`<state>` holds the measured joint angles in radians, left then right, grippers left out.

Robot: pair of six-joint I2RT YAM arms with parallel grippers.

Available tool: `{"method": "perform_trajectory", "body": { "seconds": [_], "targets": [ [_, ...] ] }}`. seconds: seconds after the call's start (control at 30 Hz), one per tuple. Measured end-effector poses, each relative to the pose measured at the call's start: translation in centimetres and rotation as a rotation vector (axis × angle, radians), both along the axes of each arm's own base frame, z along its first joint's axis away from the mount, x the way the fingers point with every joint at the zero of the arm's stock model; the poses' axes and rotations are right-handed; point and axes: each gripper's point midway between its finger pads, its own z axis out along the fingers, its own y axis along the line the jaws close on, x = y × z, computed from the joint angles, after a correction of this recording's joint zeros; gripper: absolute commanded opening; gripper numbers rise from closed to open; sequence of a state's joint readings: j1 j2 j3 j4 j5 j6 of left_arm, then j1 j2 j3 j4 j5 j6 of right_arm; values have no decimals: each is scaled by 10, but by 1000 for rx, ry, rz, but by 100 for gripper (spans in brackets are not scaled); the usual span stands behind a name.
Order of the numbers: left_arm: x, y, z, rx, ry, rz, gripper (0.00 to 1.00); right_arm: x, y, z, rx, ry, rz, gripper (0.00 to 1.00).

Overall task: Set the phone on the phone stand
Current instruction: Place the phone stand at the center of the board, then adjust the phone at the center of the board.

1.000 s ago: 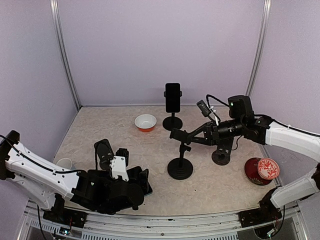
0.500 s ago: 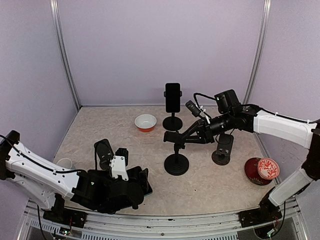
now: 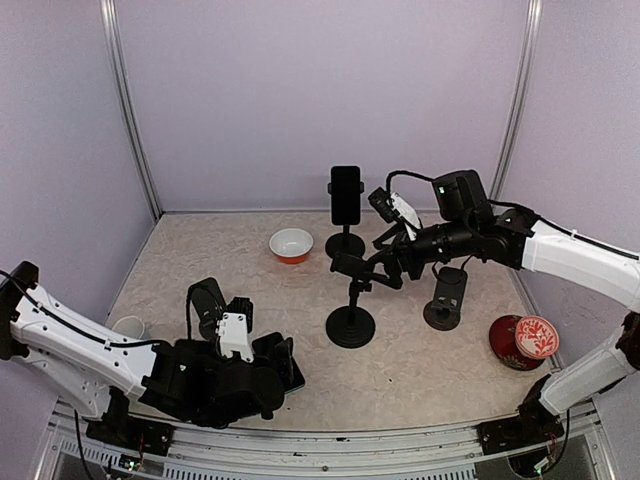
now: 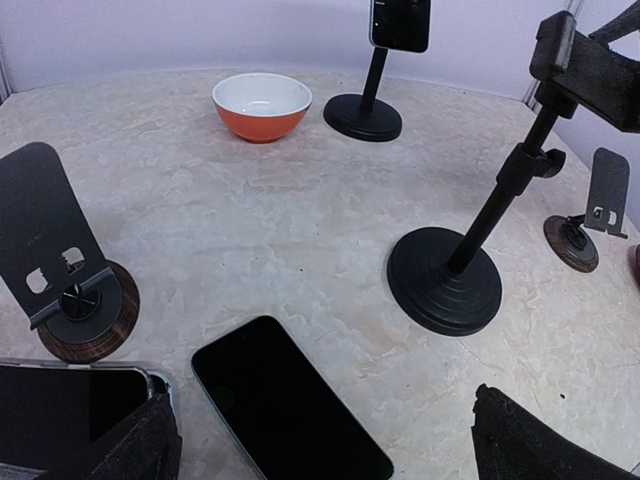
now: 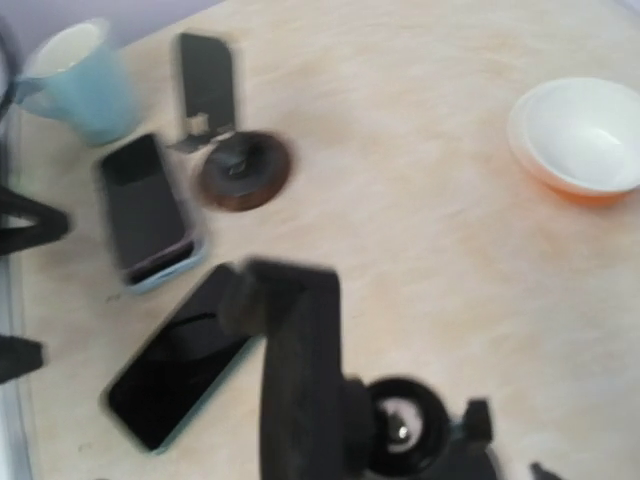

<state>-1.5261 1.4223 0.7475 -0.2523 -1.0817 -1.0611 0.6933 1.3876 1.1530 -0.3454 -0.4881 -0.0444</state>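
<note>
A black phone [image 4: 290,405] lies flat on the table, screen up, between the spread fingers of my left gripper [image 4: 325,432], which is open and hovers well above it. Its light-edged body also shows in the right wrist view [image 5: 180,365]. The phone stand [image 3: 350,325] is a tall black pole on a round base [image 4: 445,280] with a clamp head [image 3: 350,265] on top, empty. My right gripper [image 3: 380,268] sits at the right end of that clamp, its fingers apart. The right wrist view is blurred, with the clamp [image 5: 300,370] close in front.
A second phone [image 5: 145,210] in a pale case lies left of the first. Nearby are a small wooden-based stand [image 4: 75,300], a blue cup [image 5: 80,80] and an orange bowl [image 3: 291,245]. A rear stand [image 3: 345,195] holds a phone. At right are another small stand [image 3: 445,300] and a red patterned cup [image 3: 528,340].
My right arm swung left and back, carrying the tall stand a little left, then its fingers spread off the clamp. The left arm and the flat phone have not moved.
</note>
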Motion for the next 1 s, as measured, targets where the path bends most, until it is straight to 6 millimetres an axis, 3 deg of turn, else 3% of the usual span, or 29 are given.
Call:
{"method": "perform_trajectory", "body": {
  "seconds": [0.17, 0.3, 0.43, 0.53, 0.63, 0.87, 1.0],
  "targets": [
    [2, 6, 4, -30, -7, 27, 99, -8, 0, 32, 2, -118, -135, 100],
    [4, 16, 12, -54, -22, 60, 99, -40, 23, 51, 21, -202, -168, 100],
    [6, 29, 24, -83, -39, 94, 99, -76, 48, 46, 43, -242, -174, 100],
    [7, 41, 33, -110, -54, 118, 99, -99, 65, 25, 53, -237, -170, 100],
    [7, 54, 37, -134, -61, 139, 99, -108, 78, -8, 29, -214, -183, 100],
    [7, 73, 35, -163, -64, 160, 99, -112, 110, -91, -87, -194, -241, 100],
    [6, 74, 34, -166, -62, 160, 99, -109, 117, -137, -151, -175, -282, 100]
  ]
}}
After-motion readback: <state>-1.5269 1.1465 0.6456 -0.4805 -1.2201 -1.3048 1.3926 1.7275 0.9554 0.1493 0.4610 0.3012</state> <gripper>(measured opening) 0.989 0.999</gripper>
